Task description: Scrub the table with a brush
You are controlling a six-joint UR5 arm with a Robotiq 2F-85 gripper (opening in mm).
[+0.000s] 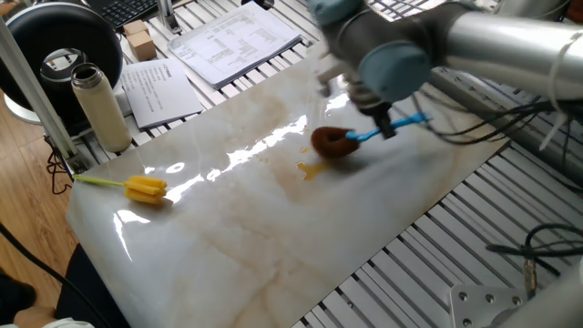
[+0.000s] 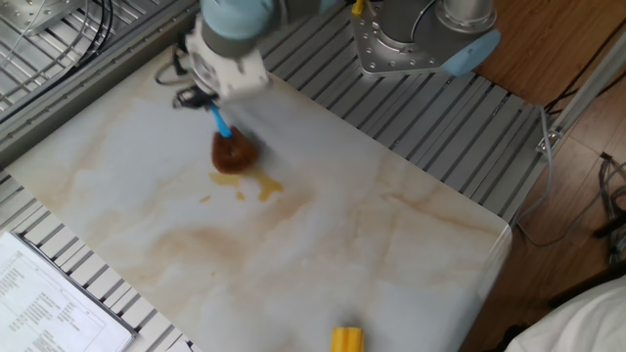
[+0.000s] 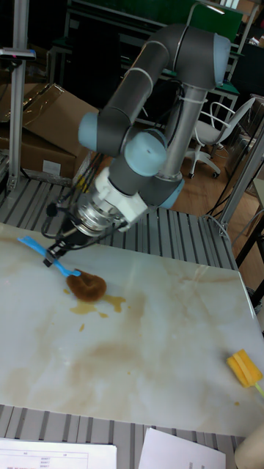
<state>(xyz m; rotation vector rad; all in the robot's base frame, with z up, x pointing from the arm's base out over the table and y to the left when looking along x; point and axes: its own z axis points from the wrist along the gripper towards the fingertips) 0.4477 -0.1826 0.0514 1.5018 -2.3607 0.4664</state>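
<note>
Gripper point(image 3: 60, 256) clamped on the brush point(image 1: 360, 138), pinching the light-blue handle partway along, blue tip poking out past the fingers. Brown bristle head just above the counter point(image 2: 391, 254), not touching the marble, handle angled up toward the wrist. In the tall view, head point(image 3: 86, 284) hovers right at the edge of the amber stain point(image 3: 94, 303); puddle w/ small splotches spreads just beside it toward the near edge. Other fixed view: same thing, brush point(image 2: 231, 149) hovering over the top of the stain point(image 2: 245, 186), a few droplets off to the side. Arm reaches in from the slatted metal frame point(image 2: 430, 108) behind the slab. Yellow sponge brush point(image 1: 137, 188) lies well apart near the counter's end, stem pointing off the edge. Beige bottle point(image 1: 100, 107) upright on the frame beside papers point(image 1: 228, 41). Glare streak runs across the glossy top btw the two brushes.
</note>
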